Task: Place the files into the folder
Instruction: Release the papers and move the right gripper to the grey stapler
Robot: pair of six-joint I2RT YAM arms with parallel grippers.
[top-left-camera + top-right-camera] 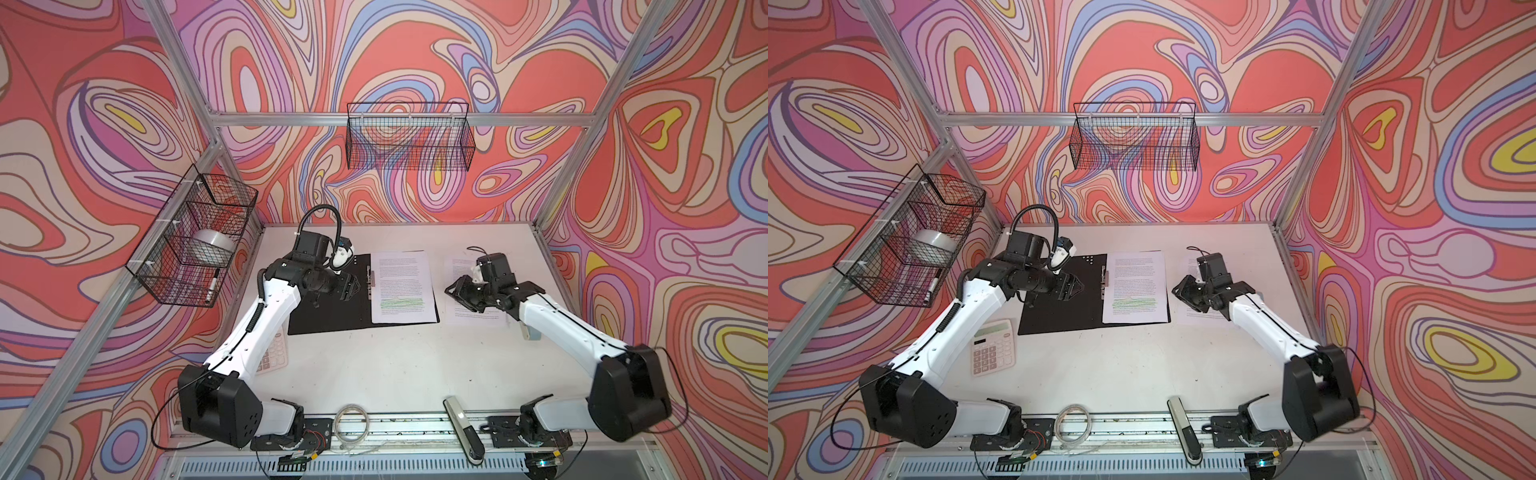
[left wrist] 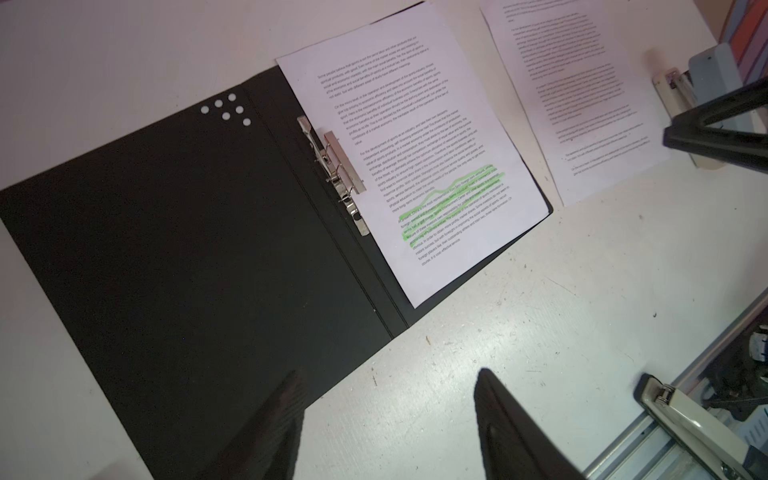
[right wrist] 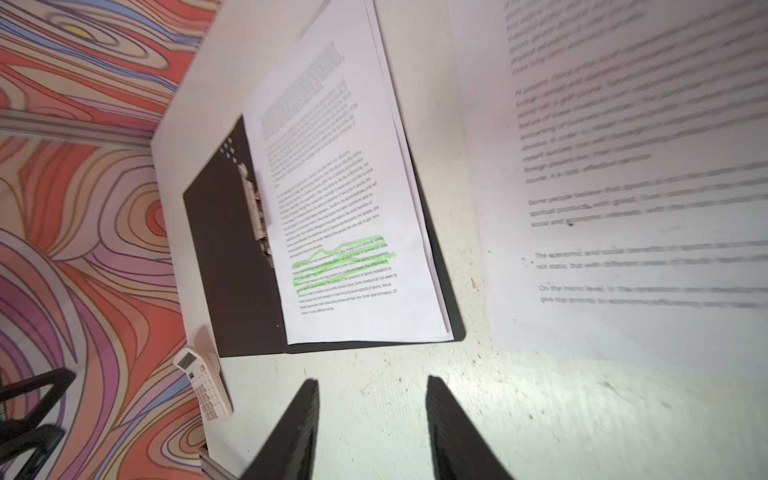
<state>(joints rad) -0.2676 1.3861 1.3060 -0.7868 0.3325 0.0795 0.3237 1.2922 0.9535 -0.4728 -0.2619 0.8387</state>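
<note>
Folder (image 1: 324, 311) lay open, papers (image 1: 401, 286) on its right half. My left pincer (image 1: 352, 286) hung released over its left half; right pincer (image 1: 454, 293), released, over a loose sheet (image 1: 459, 268) beside it.

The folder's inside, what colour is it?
The folder is black inside, best seen in the left wrist view.

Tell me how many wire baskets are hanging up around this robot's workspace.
2. The back basket hangs at the rear, near the middle. The side basket hangs on the left and is split into compartments. No others show in any view.
</note>
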